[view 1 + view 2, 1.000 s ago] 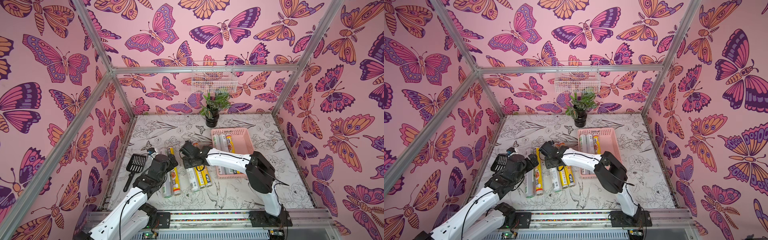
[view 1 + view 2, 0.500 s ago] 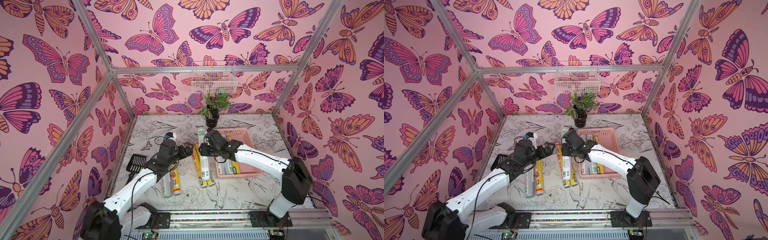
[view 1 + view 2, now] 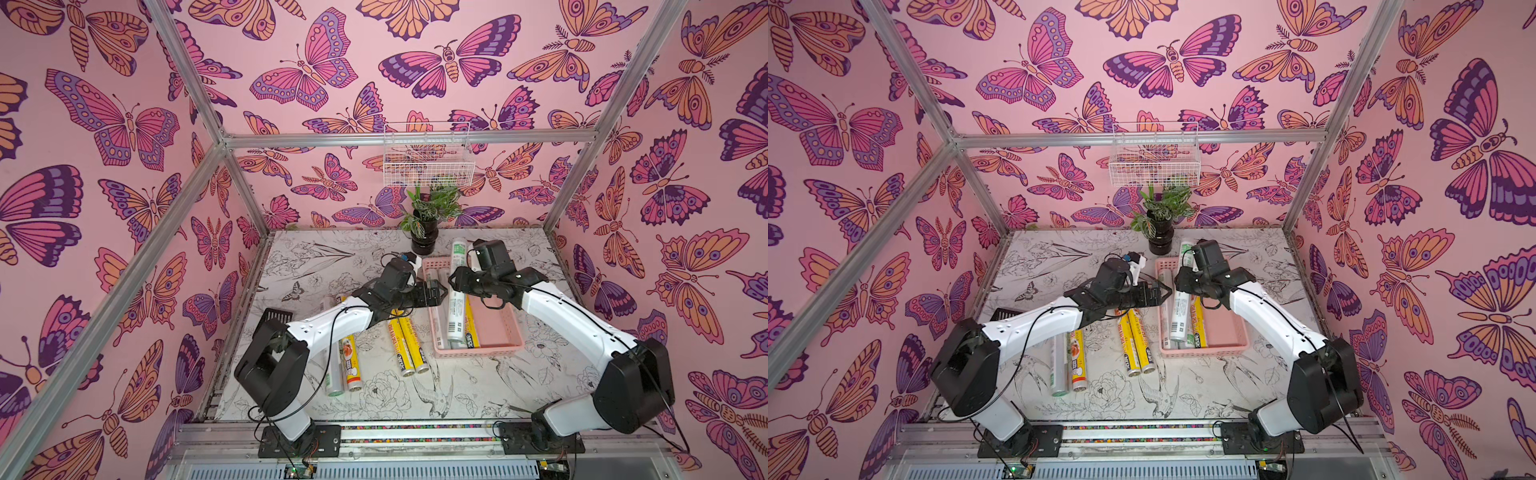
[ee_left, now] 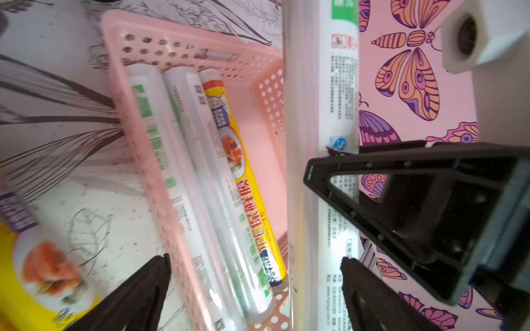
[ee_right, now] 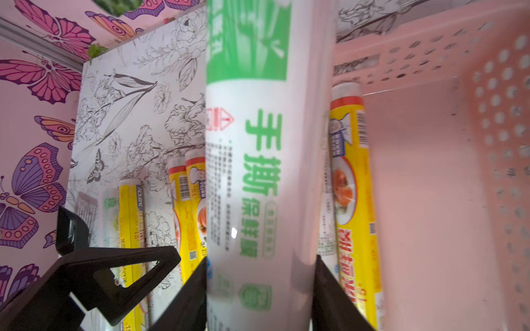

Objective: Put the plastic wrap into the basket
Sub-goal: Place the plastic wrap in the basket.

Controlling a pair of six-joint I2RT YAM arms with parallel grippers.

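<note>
My right gripper (image 5: 261, 259) is shut on a silvery-clear plastic wrap roll (image 5: 252, 172) with green-and-white print. In both top views this roll (image 3: 457, 253) (image 3: 1185, 257) hangs lengthwise over the left part of the pink basket (image 3: 478, 353) (image 3: 1204, 353), held by the right gripper (image 3: 453, 284) (image 3: 1177, 286). Inside the basket (image 4: 200, 48) lie two silvery rolls (image 4: 160, 149) and a yellow one (image 4: 243, 177). My left gripper (image 3: 436, 294) (image 4: 255, 259) stands open just left of the held roll (image 4: 321, 100), gripping nothing. Two yellow rolls (image 3: 405, 345), another yellow roll (image 3: 351, 365) and a silvery roll (image 3: 332, 374) lie on the table.
A black slotted scoop (image 3: 276, 316) lies at the table's left edge, partly under my left arm. A potted plant (image 3: 424, 232) stands just behind the basket. A white wire basket (image 3: 428, 158) hangs on the back wall.
My right gripper lifted the silvery roll off the table and carried it back and right, over the basket. My left arm followed beside it, still open.
</note>
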